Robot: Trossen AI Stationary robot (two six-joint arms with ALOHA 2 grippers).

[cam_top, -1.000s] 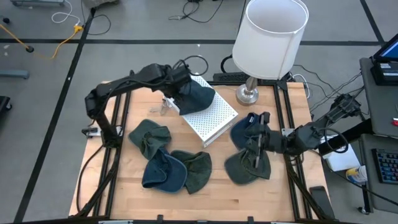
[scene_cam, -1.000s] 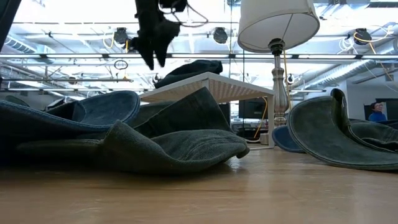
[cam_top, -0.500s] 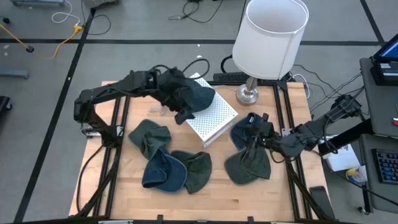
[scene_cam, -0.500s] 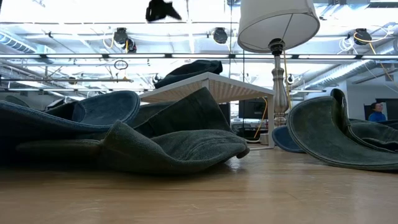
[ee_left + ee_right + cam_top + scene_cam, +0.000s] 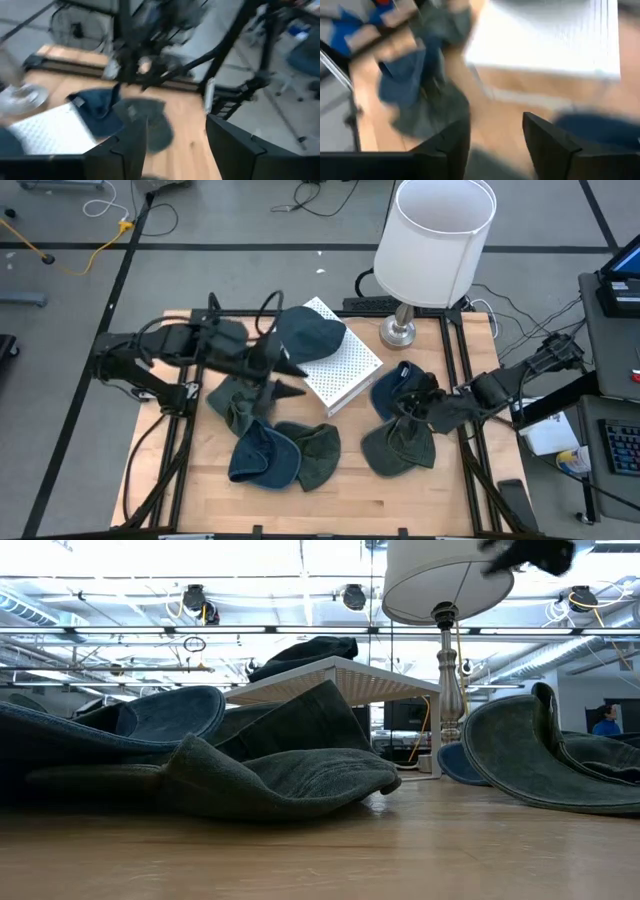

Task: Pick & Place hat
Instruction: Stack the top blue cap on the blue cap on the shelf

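A dark blue hat (image 5: 310,332) sits on the upper corner of the white perforated stand (image 5: 340,368) at centre frame in the overhead view, with the lamp (image 5: 432,250) at upper right. The hats yet to be moved lie on the wooden table (image 5: 345,495) in two groups: a green hat (image 5: 240,402), a blue hat (image 5: 264,455) and another green hat (image 5: 315,454) at lower left of the stand, and a blue and green pair (image 5: 400,425) at its lower right. The left gripper (image 5: 283,375), fingers apart and empty, hangs just right of the green hat and is the nearer arm to it; the hat lies toward frame left and slightly below the fingertips. The right gripper (image 5: 418,410), jaws parted with nothing visibly clamped, hovers over the right-hand pair.
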